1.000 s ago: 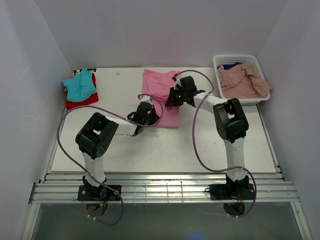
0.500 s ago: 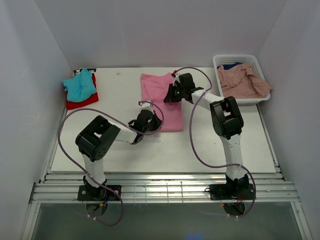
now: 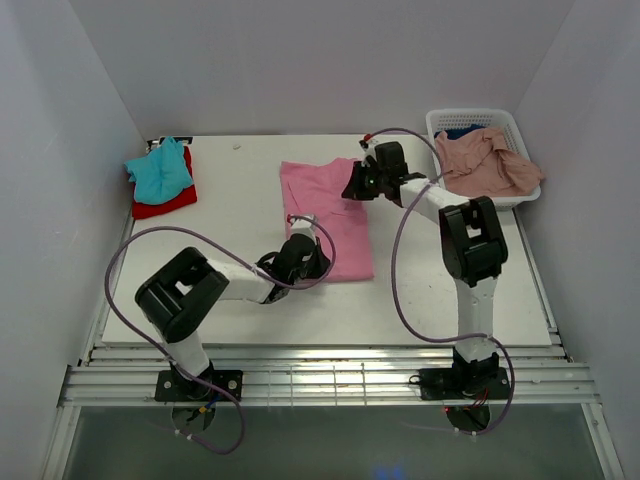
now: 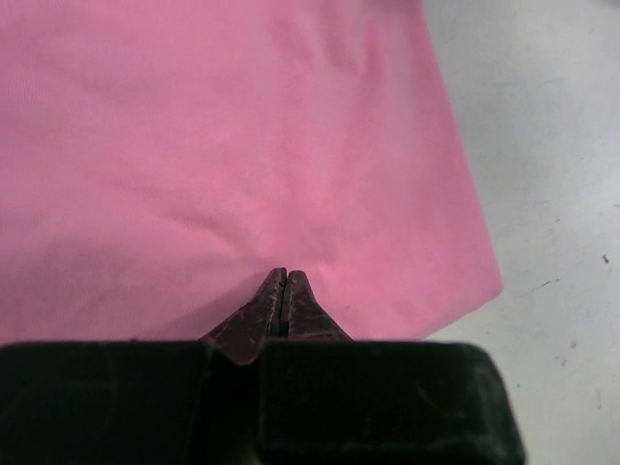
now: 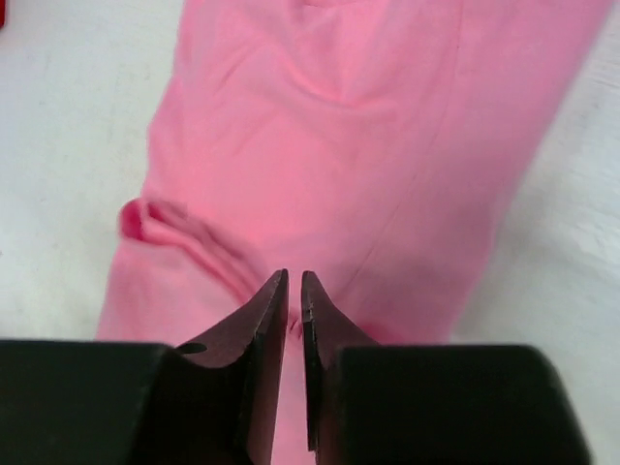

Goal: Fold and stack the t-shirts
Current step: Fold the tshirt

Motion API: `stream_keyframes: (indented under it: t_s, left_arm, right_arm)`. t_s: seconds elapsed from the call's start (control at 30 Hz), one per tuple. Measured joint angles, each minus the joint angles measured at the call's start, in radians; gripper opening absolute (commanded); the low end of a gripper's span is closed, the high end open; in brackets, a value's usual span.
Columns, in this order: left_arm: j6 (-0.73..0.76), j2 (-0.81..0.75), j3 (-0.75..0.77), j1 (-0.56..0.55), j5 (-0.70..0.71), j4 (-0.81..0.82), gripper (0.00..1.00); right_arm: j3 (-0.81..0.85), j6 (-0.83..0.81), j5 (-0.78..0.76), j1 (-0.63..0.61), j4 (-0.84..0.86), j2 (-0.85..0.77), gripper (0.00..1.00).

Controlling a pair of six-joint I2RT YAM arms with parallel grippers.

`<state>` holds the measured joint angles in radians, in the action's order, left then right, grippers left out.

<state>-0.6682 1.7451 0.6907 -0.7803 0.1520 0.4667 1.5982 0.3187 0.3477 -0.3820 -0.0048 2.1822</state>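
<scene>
Shirts show best in the top view: the bright pink t-shirt (image 3: 325,205) lies flat mid-worktop (image 3: 230,200), a teal t-shirt (image 3: 160,170) sits on a red t-shirt (image 3: 168,203) at the upper left, and a salmon-pink t-shirt (image 3: 487,165) hangs over a white basket (image 3: 475,114) at the upper right. Only the wrist views show the fingers. The left end effector (image 4: 283,283), at the pink shirt's lower edge, is clenched tight, but I cannot tell if it pinches cloth. The right end effector (image 5: 294,283), at the upper right edge, is clenched but for a thin slit.

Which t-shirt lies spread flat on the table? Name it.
Bright pink t-shirt, mid-table; teal shirt and red shirt sit piled far left, salmon-pink shirt drapes over the basket.
</scene>
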Motion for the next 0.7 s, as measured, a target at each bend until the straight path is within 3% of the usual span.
stream_keyframes:
  t_s: [0.03, 0.1, 0.2, 0.23, 0.27, 0.33, 0.5, 0.7]
  left_arm:
    - [0.022, -0.019, 0.013, -0.004, 0.012, -0.033, 0.00]
    - [0.066, -0.059, 0.059, -0.011, 0.043, -0.081, 0.00]
    - [0.145, -0.141, 0.164, -0.016, 0.095, -0.125, 0.23]
    - [0.170, -0.175, 0.192, -0.018, 0.110, -0.130, 0.44]
    - [0.197, -0.225, 0.212, -0.021, 0.132, -0.137, 0.54]
    - [0.219, -0.313, 0.222, -0.024, 0.183, -0.161, 0.66]
    - [0.173, -0.398, 0.207, -0.027, 0.297, -0.365, 0.74]
    - [0.086, -0.396, 0.023, -0.027, 0.270, -0.576, 0.78]
  right_arm:
    - [-0.058, -0.006, -0.013, 0.000, -0.002, -0.067, 0.34]
    - [-0.151, -0.021, -0.045, -0.001, -0.002, -0.219, 0.43]
    - [-0.222, -0.045, -0.079, -0.007, 0.005, -0.447, 0.55]
    - [-0.240, -0.051, -0.086, -0.011, 0.011, -0.515, 0.57]
    - [-0.260, -0.058, -0.093, -0.014, 0.015, -0.576, 0.58]
    - [-0.325, -0.064, -0.107, -0.027, 0.036, -0.670, 0.59]
    - [-0.549, -0.055, -0.120, -0.083, 0.025, -0.710, 0.59]
    - [-0.740, -0.025, -0.161, -0.156, -0.078, -0.624, 0.60]
